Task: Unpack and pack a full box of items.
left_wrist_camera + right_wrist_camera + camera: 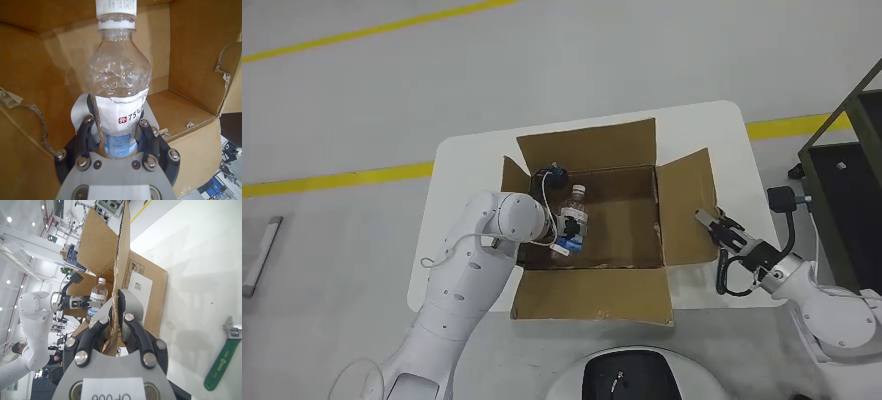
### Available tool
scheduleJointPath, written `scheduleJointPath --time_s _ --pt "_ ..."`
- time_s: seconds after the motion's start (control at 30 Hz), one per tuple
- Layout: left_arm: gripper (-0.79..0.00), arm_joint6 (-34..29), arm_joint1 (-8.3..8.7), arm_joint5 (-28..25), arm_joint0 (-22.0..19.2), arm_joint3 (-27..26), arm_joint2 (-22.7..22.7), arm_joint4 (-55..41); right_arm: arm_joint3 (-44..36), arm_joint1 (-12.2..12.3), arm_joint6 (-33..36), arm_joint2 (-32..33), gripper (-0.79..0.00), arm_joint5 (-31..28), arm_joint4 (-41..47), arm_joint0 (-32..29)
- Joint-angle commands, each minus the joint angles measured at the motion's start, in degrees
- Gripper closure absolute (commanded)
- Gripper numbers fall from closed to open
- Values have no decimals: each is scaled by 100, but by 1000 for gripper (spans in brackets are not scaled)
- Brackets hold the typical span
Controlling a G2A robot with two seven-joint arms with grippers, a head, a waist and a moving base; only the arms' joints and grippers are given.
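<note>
And there's the brown corrugated cardboard box (pixel 592 295), plain tan at the centre of the top view, paler along its torn edges, with a white paper sticker (pixel 140 283) showing a black square code. The clear plastic bottle (pixel 117 75) has a white cap and a white label with black print, a red patch and a blue panel. On the left gripper (pixel 116 113), a grey plate and black fingers; the right gripper (pixel 115 302) matches. The green-handled steel wrench (pixel 221 361) has a silver head. The white table (pixel 467 165) stands on a grey floor (pixel 642 50), and yellow stripes (pixel 342 35) cross the upper left.
</note>
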Motion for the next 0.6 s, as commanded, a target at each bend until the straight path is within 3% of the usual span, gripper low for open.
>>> scheduleJointPath --time_s 0.0,0.57 --pt "0 97 -9 53 71 79 20 -48 6 3 -1 -12 0 -2 -17 1" --pt "0 -31 -418 1000 -698 1671 956 67 -30 25 -48 -30 0 -10 11 -44"
